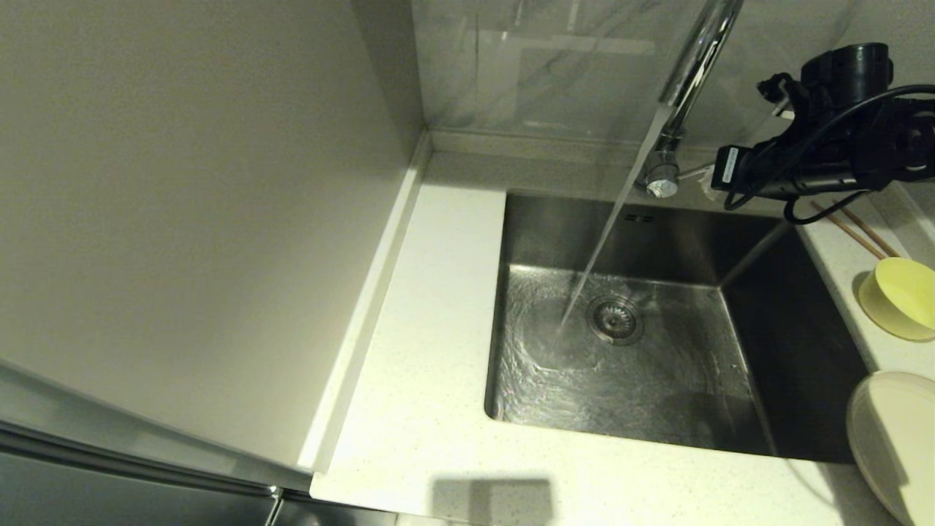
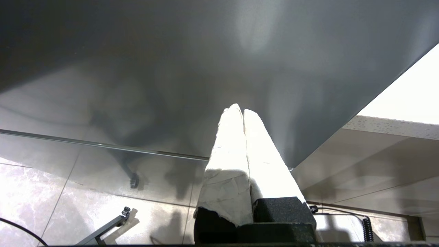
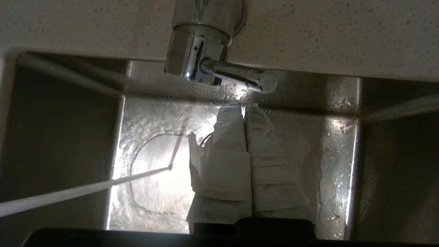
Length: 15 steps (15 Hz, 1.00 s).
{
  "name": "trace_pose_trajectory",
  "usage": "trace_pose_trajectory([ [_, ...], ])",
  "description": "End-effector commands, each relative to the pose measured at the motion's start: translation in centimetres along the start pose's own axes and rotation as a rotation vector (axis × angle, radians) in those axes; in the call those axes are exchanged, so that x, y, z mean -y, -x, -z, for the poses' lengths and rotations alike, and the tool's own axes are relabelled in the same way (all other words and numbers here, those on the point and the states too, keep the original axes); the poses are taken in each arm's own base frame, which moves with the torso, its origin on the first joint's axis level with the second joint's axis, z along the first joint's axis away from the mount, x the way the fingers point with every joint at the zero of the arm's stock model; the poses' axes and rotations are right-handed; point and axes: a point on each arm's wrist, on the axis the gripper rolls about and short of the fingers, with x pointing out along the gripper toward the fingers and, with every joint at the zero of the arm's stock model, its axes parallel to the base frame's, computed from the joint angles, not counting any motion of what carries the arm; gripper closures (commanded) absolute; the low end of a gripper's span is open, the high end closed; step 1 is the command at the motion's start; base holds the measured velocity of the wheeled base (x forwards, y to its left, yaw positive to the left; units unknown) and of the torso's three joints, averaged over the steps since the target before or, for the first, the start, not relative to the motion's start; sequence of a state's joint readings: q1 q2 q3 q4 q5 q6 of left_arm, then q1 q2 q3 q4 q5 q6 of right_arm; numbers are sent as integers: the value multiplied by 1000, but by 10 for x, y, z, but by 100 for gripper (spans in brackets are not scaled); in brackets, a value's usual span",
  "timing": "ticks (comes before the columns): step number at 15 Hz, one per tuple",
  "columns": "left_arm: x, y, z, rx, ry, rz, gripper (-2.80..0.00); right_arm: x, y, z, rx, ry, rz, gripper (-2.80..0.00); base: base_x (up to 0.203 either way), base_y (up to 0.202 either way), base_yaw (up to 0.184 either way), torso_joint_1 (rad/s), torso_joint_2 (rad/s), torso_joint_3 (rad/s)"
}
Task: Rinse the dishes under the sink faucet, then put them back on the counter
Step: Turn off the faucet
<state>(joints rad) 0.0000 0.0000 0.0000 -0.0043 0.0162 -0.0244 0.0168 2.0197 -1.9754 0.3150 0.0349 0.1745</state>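
Water runs from the sink faucet (image 1: 694, 66) into the sink (image 1: 796, 351) and lands beside the drain strainer (image 1: 615, 319). My right gripper (image 3: 243, 107) hangs over the basin, shut and empty, its wrapped tips just short of the end of the faucet's lever rod (image 3: 240, 73). On the counter (image 1: 424, 329) to the right of the sink lie the chopsticks (image 1: 855, 230), the pale-yellow bowl (image 1: 902, 296) and the cream plate (image 1: 895, 438). The left gripper (image 2: 240, 110) is shut on nothing, parked low in front of a grey panel, out of the head view.
My right arm (image 1: 811, 164) and its cables reach in above the sink's back right corner. A beige wall panel (image 1: 182, 219) closes the left side. A marble backsplash (image 1: 555, 66) rises behind the raised back edge. The water stream (image 3: 85, 190) crosses the basin.
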Motion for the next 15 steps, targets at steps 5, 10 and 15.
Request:
trace_pose_trajectory([
  [5, 0, 0, 0, 2, 0, -1, 0, 1, -13, -1, 54, -16, -9, 0, 0, 0, 0, 0, 0, 0],
  [10, 0, 0, 0, 2, 0, -1, 0, -1, -16, -6, 127, -37, -27, 0, 0, 0, 0, 0, 0, 0],
  [15, 0, 0, 0, 2, 0, -1, 0, -5, -19, -11, 181, -68, -49, 0, 0, 0, 0, 0, 0, 0],
])
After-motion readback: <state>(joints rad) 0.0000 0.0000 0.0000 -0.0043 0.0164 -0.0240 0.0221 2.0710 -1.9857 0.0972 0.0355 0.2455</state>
